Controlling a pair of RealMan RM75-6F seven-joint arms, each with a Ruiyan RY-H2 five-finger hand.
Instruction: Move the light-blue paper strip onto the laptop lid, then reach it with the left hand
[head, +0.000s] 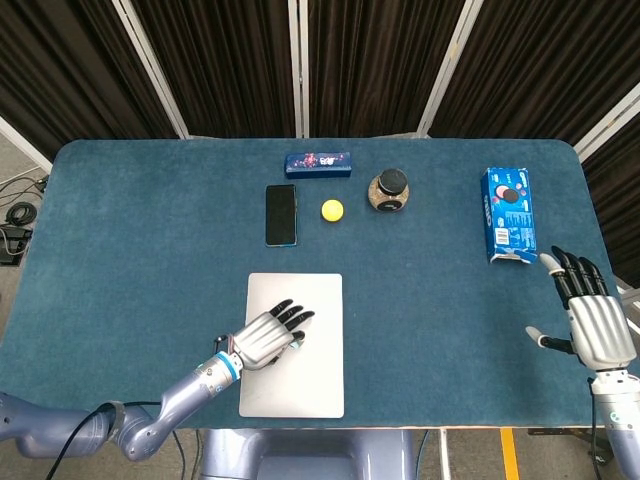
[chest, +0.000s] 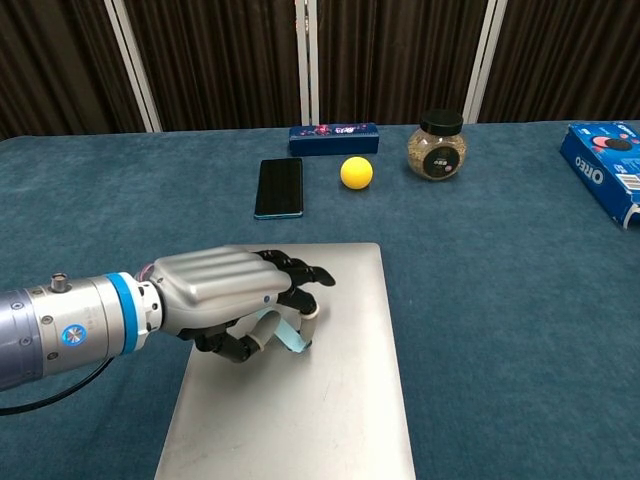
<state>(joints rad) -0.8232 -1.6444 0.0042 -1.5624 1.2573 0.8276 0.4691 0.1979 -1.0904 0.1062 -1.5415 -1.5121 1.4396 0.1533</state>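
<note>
The silver laptop lid (head: 312, 380) (chest: 335, 420) lies shut near the table's front edge. My left hand (head: 268, 336) (chest: 232, 300) hovers low over the lid's left half, knuckles up. It pinches the light-blue paper strip (chest: 287, 336) between thumb and curled fingers; the strip's lower end touches or nearly touches the lid. In the head view only a sliver of the strip (head: 296, 345) shows beside the fingers. My right hand (head: 592, 316) hovers at the table's right edge, fingers spread, holding nothing; the chest view does not show it.
Behind the laptop lie a black phone (head: 281, 214) (chest: 279, 186), a yellow ball (head: 332, 210) (chest: 356, 172), a dark-lidded jar (head: 389, 190) (chest: 437, 145) and a long blue box (head: 318, 162) (chest: 334, 137). An Oreo box (head: 508, 213) (chest: 605, 180) sits at the right.
</note>
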